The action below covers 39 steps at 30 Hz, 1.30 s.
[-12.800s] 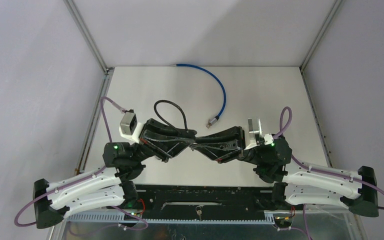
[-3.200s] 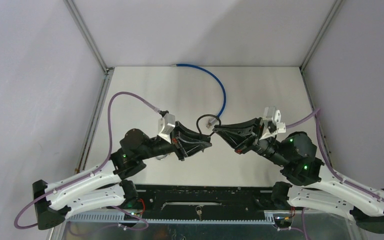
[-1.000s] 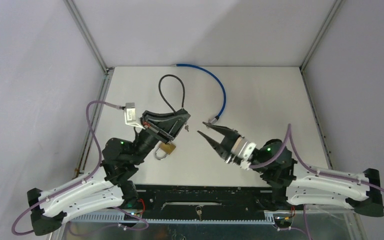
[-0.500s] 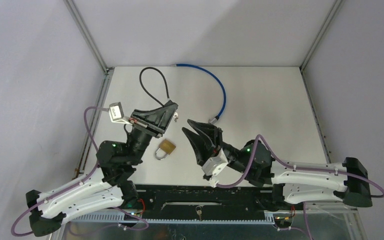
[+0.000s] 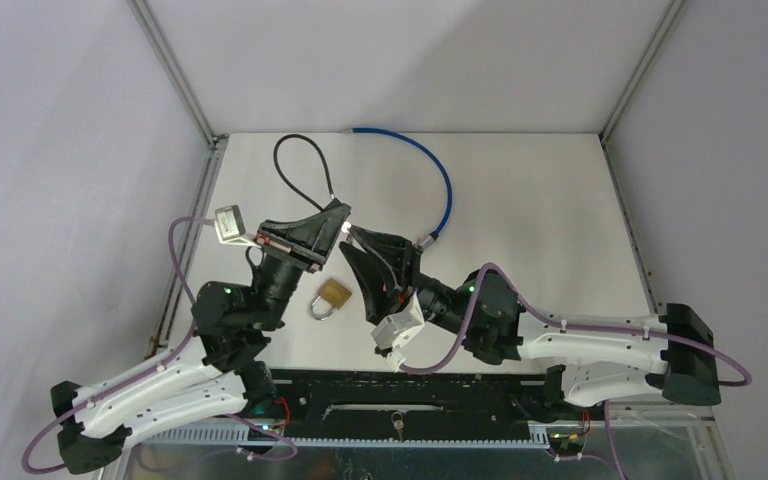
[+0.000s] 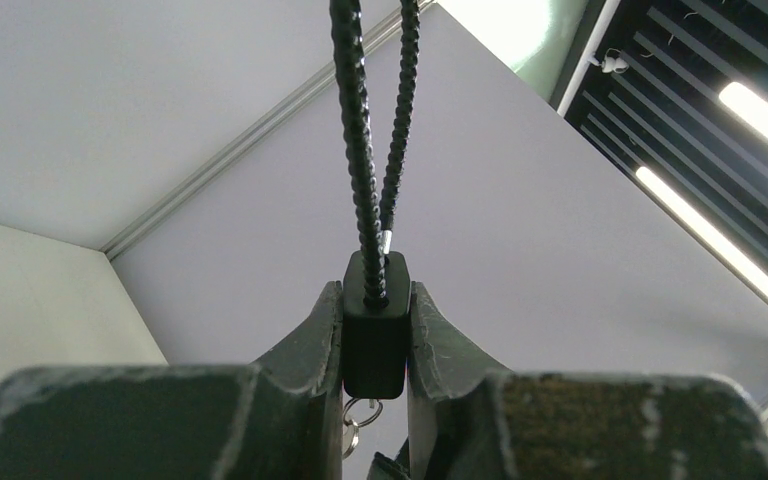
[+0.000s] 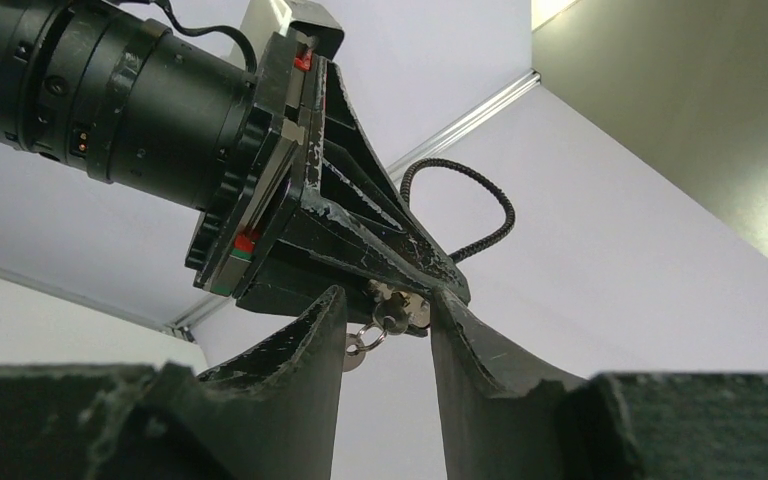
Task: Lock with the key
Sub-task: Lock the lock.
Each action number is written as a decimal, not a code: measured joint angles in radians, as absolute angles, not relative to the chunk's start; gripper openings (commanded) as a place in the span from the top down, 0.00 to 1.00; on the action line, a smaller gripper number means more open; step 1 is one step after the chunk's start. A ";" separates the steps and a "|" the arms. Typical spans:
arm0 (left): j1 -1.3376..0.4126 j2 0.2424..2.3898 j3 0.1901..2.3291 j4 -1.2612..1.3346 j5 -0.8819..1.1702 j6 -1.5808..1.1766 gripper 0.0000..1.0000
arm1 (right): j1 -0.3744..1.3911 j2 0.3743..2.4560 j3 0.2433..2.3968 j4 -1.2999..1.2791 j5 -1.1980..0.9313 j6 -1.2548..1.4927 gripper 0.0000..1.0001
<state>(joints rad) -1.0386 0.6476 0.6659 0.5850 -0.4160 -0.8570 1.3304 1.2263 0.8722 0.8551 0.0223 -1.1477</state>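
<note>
My left gripper (image 5: 337,216) is shut on the black body of a cable lock (image 6: 375,336) and holds it raised, its black cable loop (image 5: 298,163) sticking up. A small silver key (image 7: 403,309) with a key ring (image 6: 357,413) sits in the underside of the lock body. My right gripper (image 5: 363,247) is open, pointing up at the left gripper. In the right wrist view its fingertips (image 7: 334,300) stand on either side of the key, apart from it.
A brass padlock (image 5: 332,296) lies on the table below both grippers. A blue cable (image 5: 446,190) with a plug curves across the back of the table. Metal frame posts stand at the back corners.
My right arm has swung left and brought its open jaws up around the key. My left gripper has moved slightly left with the cable lock.
</note>
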 measured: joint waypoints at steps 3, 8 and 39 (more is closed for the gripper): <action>-1.039 0.647 0.666 0.584 -0.415 -0.857 1.00 | 1.324 1.241 0.881 0.854 0.022 -1.159 0.63; -1.039 0.645 0.665 0.583 -0.415 -0.857 1.00 | 1.314 1.250 0.884 0.847 0.027 -1.172 0.66; -1.038 0.646 0.649 0.606 -0.408 -0.857 1.00 | 1.306 1.292 0.908 0.851 0.123 -1.256 1.00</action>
